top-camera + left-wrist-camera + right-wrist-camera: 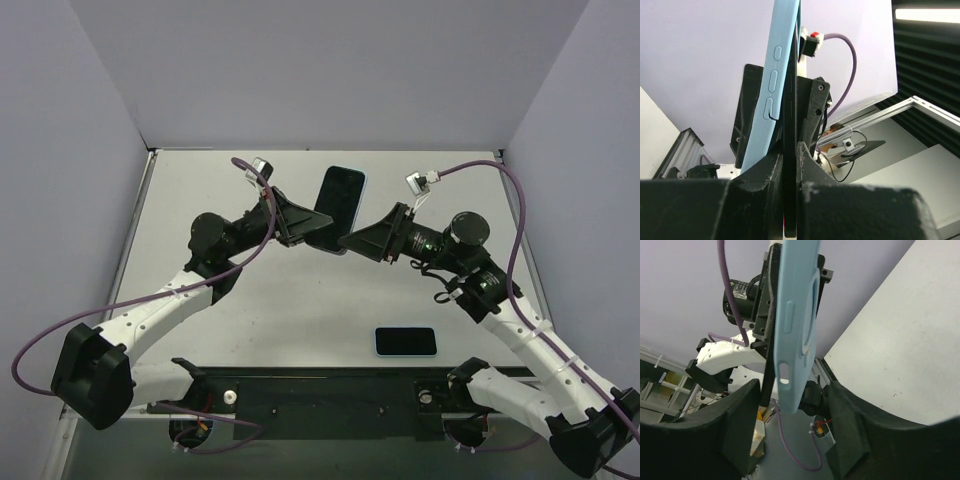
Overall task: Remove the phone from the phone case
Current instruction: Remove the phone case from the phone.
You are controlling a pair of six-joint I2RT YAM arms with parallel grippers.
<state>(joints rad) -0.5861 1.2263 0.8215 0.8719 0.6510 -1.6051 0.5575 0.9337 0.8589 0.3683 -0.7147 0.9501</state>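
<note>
A flat dark phone (406, 341) with a light blue edge lies on the white surface (250, 310), near the front and to the right. Plain pale walls (330, 70) stand around the surface on three sides.

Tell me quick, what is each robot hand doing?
Left gripper: shut on the phone.
Right gripper: open, its fingers either side of the blue case.

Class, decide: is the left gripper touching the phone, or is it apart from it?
Touching. The left wrist view shows the left gripper pinching the dark phone, pressed against both its faces with no gap on either side.
</note>
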